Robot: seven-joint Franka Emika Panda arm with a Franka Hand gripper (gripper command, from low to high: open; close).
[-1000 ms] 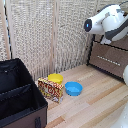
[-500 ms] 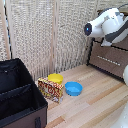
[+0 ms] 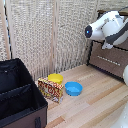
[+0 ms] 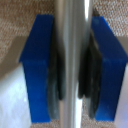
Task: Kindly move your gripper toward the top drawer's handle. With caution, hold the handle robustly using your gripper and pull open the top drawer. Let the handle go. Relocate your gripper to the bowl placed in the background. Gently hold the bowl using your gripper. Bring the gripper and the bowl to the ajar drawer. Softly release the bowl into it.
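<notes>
In the wrist view the gripper [image 4: 74, 70] is clamped on the silver handle [image 4: 73, 30]. In the exterior view's upper right its fingers are hidden; the yellow bowl [image 3: 55, 78] sits lower centre.

Wood floor [image 3: 95, 102] btwn the dresser [image 3: 112, 62] and the bowls lies open, room to pass. Yellow bowl [image 3: 55, 78] is hemmed in: patterned box [image 3: 50, 90] touching its front, blue bowl [image 3: 73, 88] just beside, slatted screen [image 3: 45, 35] close behind; free approach is from above. Black bin [image 3: 17, 95] blocks the exterior view's left. At the wrist, the handle [image 4: 73, 65] fills the gap btwn the blue fingers [image 4: 39, 70], no spare room.
</notes>
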